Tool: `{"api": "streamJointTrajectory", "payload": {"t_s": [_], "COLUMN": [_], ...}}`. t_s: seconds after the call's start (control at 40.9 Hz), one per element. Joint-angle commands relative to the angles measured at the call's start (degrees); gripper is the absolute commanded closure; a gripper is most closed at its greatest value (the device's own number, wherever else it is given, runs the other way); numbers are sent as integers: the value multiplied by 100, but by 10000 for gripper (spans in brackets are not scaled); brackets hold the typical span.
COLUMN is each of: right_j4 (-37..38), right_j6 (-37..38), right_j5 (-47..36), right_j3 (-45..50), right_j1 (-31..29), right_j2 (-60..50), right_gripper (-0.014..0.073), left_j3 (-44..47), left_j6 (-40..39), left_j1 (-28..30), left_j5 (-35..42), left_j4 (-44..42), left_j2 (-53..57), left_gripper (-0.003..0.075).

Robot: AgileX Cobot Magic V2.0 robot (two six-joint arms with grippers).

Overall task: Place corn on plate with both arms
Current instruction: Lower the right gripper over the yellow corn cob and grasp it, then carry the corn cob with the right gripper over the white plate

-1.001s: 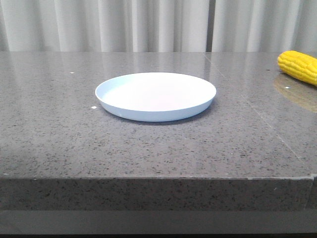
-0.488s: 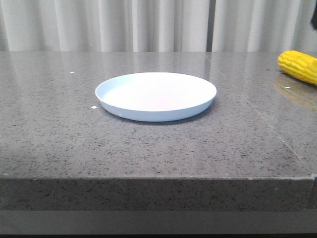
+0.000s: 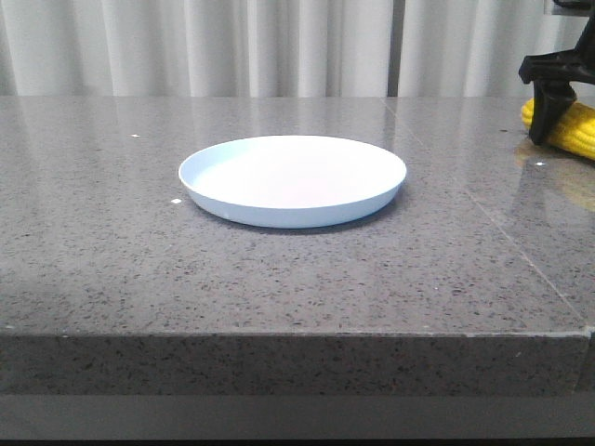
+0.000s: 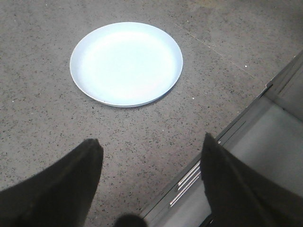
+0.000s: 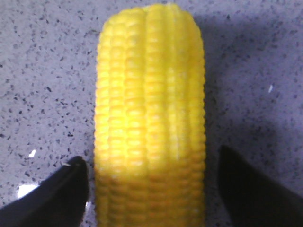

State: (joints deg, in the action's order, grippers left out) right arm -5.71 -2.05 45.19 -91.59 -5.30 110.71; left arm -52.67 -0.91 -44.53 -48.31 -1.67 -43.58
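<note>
My right gripper (image 3: 558, 93) has just dropped over the corn (image 5: 150, 118), fingers spread astride it, so grasping comes next; left gripper (image 4: 149, 182) hangs spread, plate (image 3: 292, 179) bare.

The black right gripper with dark fingers (image 5: 149, 189) is lowered over the bright yellow husked corn cob (image 5: 149, 123), jaws spread wide with one finger (image 5: 57, 194) on each side of the cob and neither touching it. In the front view it (image 3: 558, 79) stands at the cob's left end. The black left gripper (image 4: 151, 184) hangs with its dark fingers wide apart, holding nothing, well apart from the cob.
</note>
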Motion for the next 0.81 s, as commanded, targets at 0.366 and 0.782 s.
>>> {"api": "streamJointTrajectory", "payload": {"t_s": [0.366, 0.782], "right_j4": [-77, -476], "right_j6": [-102, -253], "right_j5": [348, 815], "right_j3": [-342, -342], "right_j1": [186, 2221], "right_j2": [-742, -1979], "right_gripper": [300, 300], "left_j3": [-153, -153], "left_j6": [-70, -70], "left_j1": [-45, -45], "left_j5": [465, 465], "left_j4": [4, 4], "left_j2": [12, 12], "left_gripper": [283, 283]}}
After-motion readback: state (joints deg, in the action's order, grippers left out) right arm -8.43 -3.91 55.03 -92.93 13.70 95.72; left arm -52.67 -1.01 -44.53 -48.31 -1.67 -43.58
